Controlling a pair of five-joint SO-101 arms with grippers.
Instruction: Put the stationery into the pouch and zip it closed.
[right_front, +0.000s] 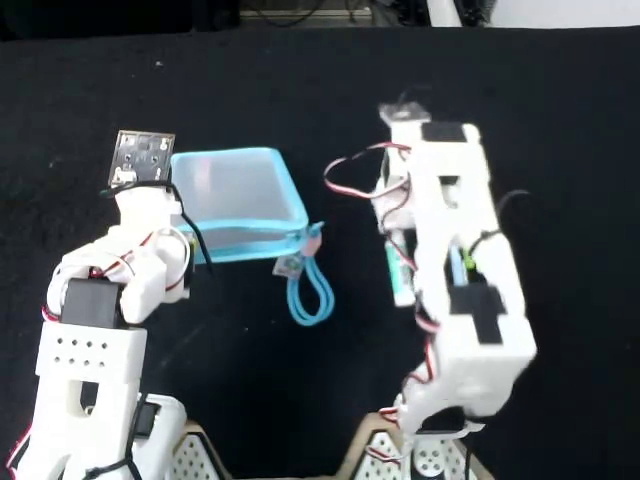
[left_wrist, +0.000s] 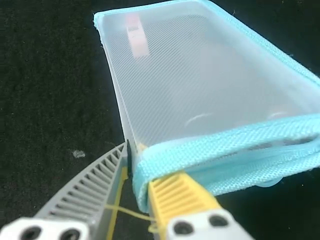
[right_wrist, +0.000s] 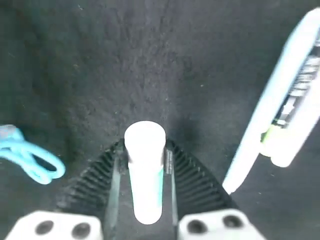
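A translucent pouch (right_front: 235, 195) with cyan zipper trim lies on the black table, and a small red item (left_wrist: 137, 37) shows through its wall. My left gripper (left_wrist: 135, 162) is shut on the pouch's (left_wrist: 200, 90) near corner, with the cyan edge pinched between the grey and yellow fingers; from above it sits at that corner (right_front: 192, 248). My right gripper (right_wrist: 144, 147) is shut on a white and teal stick (right_wrist: 145, 175), held above the cloth. Three pens (right_wrist: 290, 100), one pale blue, one green and black, and one white, lie beside it. The right arm (right_front: 450, 230) stands right of the pouch.
The pouch's cyan loop strap (right_front: 310, 290) trails from its zipper end toward the table's front, also visible as the strap (right_wrist: 30, 160) off to the side of the right gripper. Black cloth (right_front: 300, 90) covers the table, with open room behind the pouch.
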